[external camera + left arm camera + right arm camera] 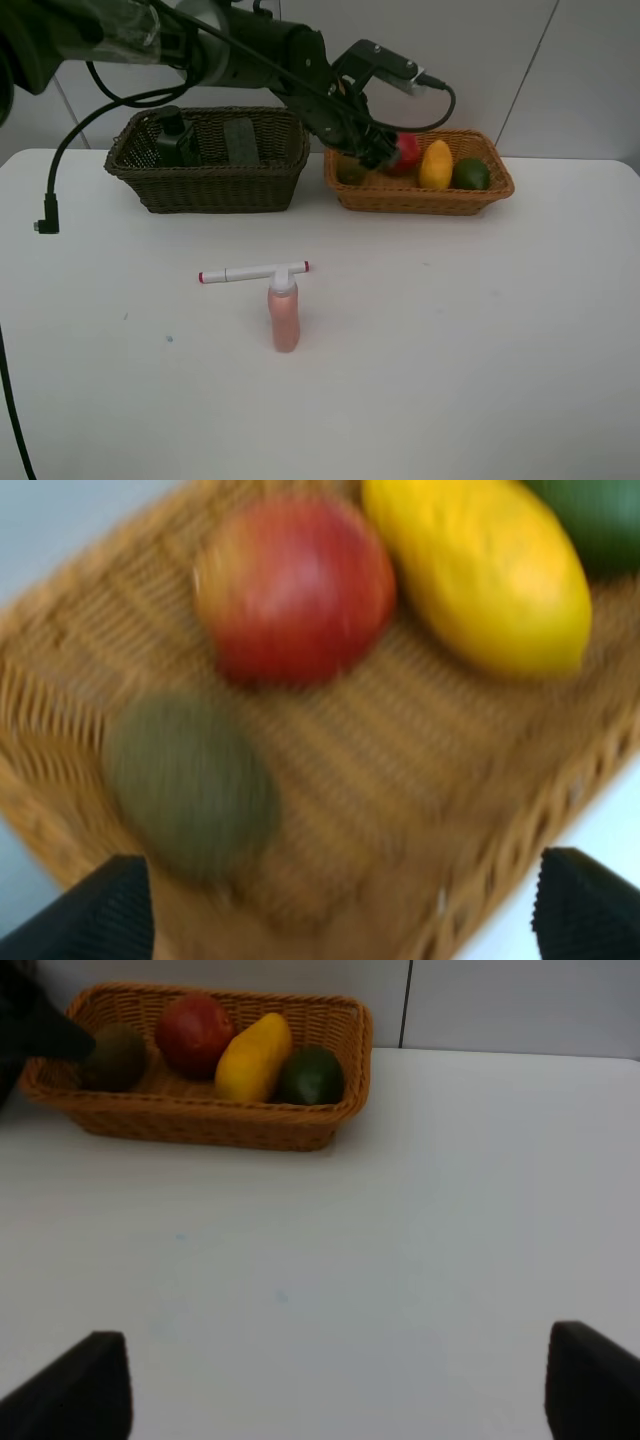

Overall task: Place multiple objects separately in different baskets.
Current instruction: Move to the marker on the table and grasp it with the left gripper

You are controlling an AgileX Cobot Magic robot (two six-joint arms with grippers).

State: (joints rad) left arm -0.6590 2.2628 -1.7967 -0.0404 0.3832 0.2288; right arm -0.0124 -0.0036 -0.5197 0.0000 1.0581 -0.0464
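White tabletop [450, 350], plain wall behind, two wicker baskets at the far edge.

Left gripper [378, 155] is over the near-left end of the orange-tan basket [420, 202]. Its fingers are wide apart with nothing between them, and the kiwi [190, 785] lies right below on the basket floor. Wrist view is blurred, so I can't tell the clearance. Right gripper [340, 1390] hangs over bare table, jaws apart, empty.

Contents:
- Orange-tan basket: kiwi, pomegranate [405, 152], mango [436, 163] and lime [471, 174], in a row left to right.
- Dark olive basket [215, 188]: pump bottle [172, 135] at the left end, black eraser block [240, 140] mid-basket.

Out on the table, mid-front: white marker [255, 272] and pink bottle [284, 320], the bottle's cap end against the marker.

My read: the fruit side looks done. Those two loose items remain, and I'd guess they go in the dark basket with the other non-fruit.

Next move: lift the left arm clear of the rim and the pomegranate, then come down on the marker or the bottle. They're touching, so picking one may shift the other. I'd grip the marker away from the cap.
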